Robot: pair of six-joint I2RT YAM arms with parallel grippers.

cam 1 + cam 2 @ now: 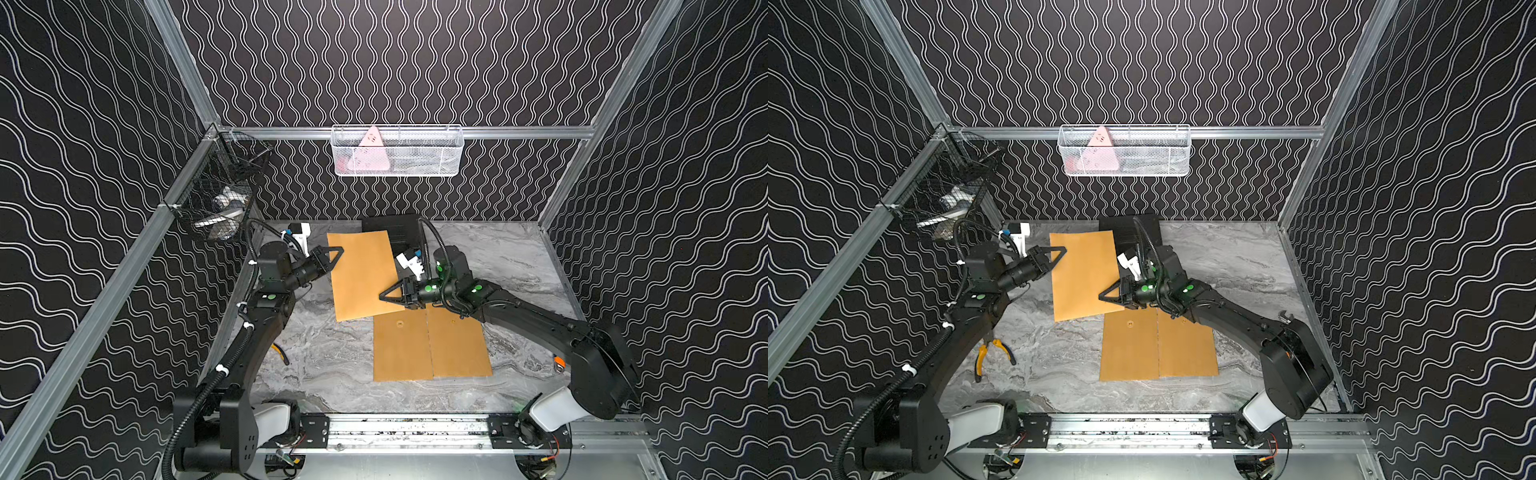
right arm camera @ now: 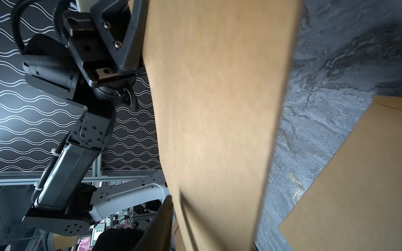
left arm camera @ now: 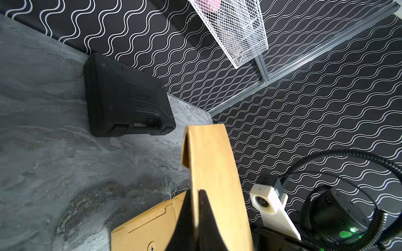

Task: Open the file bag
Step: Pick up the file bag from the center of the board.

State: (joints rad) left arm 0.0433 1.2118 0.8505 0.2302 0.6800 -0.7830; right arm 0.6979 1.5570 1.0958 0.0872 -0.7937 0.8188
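Observation:
A brown file bag (image 1: 361, 270) (image 1: 1084, 274) hangs above the marble table (image 1: 316, 361) between both arms. My left gripper (image 1: 341, 250) (image 3: 194, 191) is shut on its far left edge; in the left wrist view the bag (image 3: 215, 163) stands thin between the two black fingers. My right gripper (image 1: 381, 297) is at the bag's near right edge. In the right wrist view the bag (image 2: 217, 108) runs past one finger (image 2: 163, 221) that lies against it, and the second finger is hidden. More brown file bag material (image 1: 432, 349) (image 3: 148, 226) lies flat on the table, with a centre seam and round buttons.
A black case (image 1: 392, 232) (image 3: 128, 97) lies by the back wall. A white wire basket (image 1: 397, 150) hangs on the back rail and a black wire basket (image 1: 224, 195) at the left corner. Yellow-handled pliers (image 1: 992, 353) lie near the left arm.

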